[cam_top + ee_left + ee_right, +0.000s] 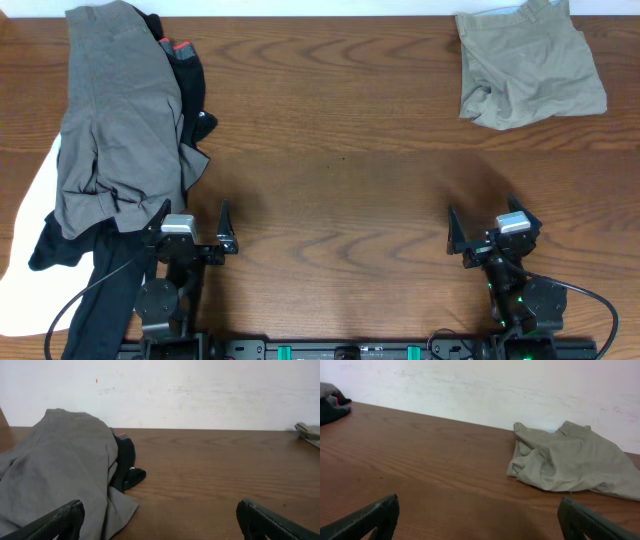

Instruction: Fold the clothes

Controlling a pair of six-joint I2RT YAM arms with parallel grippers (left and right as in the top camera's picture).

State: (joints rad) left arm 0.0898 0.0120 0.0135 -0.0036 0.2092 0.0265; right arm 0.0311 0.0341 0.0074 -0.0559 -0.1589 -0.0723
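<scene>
While both arms sit at the near edge of the table [340,160], the khaki shorts [525,65] lie crumpled in a loose heap at the far right corner, well apart from either gripper, and the right wrist view shows them bunched against the foot of the pale wall [485,385]. On the left side a second pile runs from the far edge almost to the near one: a grey garment [115,120] is draped on top, a black garment [192,100] shows along its right side and again below it near the arm's base, and a white garment [30,210] pokes out at the left edge. The left gripper [194,222] has its jaws spread wide and nothing between them; its outer finger stands over the lower edge of the pile, though whether it touches the cloth cannot be told. The right gripper [484,225] is likewise spread wide and holds nothing, with bare wood between its fingers and the shorts far ahead of it
</scene>
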